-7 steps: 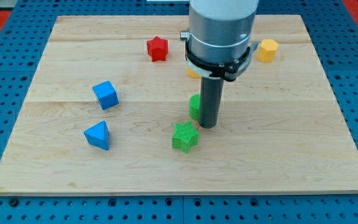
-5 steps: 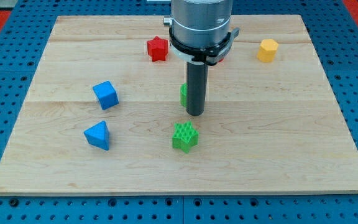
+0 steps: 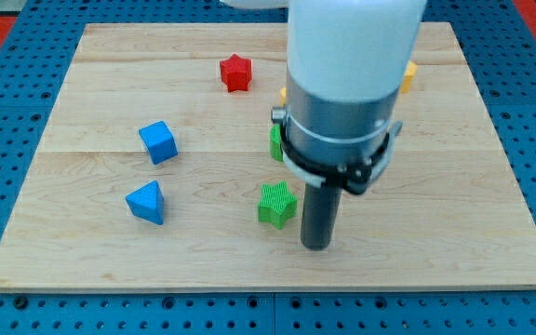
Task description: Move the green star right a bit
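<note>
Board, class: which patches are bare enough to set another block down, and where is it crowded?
Bare: right of my tip to the board edge, and the bottom-left corner below the blue wedge. Crowded: the middle, with the green star just left of my tip and a green block behind the arm.

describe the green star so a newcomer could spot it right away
On the wooden board, look just below centre: the green star lies directly left of my tip. Another green block sits above it, half hidden by the arm; only the star has ridged points.
</note>
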You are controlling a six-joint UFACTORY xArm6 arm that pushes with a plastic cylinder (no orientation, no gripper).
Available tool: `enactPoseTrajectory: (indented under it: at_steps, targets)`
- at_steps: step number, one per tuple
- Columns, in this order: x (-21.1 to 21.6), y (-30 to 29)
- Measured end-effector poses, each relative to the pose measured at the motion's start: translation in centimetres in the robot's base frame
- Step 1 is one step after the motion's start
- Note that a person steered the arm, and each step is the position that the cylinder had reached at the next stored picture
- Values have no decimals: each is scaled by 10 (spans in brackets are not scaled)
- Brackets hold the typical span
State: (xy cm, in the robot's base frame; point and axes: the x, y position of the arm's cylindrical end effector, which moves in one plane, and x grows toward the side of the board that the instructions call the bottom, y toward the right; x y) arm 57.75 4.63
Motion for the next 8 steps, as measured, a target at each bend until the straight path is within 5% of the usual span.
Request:
enactPoseTrajectory:
  at_steps: [1, 8]
  targets:
    - [39, 12]
    - [27, -32]
